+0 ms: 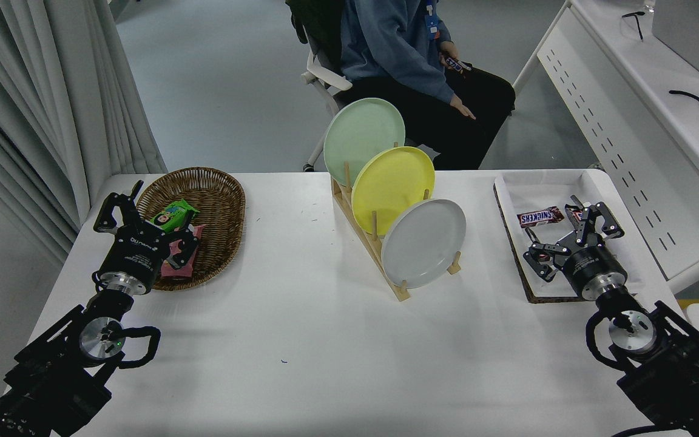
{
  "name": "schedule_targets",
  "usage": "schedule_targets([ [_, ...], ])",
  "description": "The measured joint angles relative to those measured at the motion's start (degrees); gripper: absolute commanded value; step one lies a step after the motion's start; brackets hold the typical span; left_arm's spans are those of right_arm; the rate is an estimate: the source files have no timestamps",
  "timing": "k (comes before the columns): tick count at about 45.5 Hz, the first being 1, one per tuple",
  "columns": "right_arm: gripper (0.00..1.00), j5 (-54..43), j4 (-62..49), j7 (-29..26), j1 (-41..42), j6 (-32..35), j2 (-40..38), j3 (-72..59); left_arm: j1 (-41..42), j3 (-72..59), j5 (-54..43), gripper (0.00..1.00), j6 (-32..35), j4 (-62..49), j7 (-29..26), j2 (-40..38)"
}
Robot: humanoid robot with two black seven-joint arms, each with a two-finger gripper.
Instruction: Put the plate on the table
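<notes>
Table (pixel 325 364) first: white, wide, mostly bare toward six o'clock. Near its centre a wooden rack (pixel 366 240) holds three plates on edge, mint-green plate (pixel 364 138) at twelve, yellow plate (pixel 392 189) in the middle, the plate (pixel 423 243) nearest at five o'clock of the rack, leaning in its slot. It looks stiff, glossy, probably slippery and breakable (pinch the upper rim, I'd say). Right gripper (pixel 559 233) at three o'clock over a lined tray (pixel 510 188), fingers spread, empty. Left gripper (pixel 143 218) at nine, open, idle by the wicker basket (pixel 216 194).
</notes>
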Motion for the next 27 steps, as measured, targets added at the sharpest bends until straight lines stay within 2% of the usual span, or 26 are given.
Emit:
schedule_targets([
  [27,1.0,0.0,0.0,0.0,0.2,0.0,0.1,0.1,0.0,0.0,0.0,1.0,0.0,0.0,0.0,0.0],
])
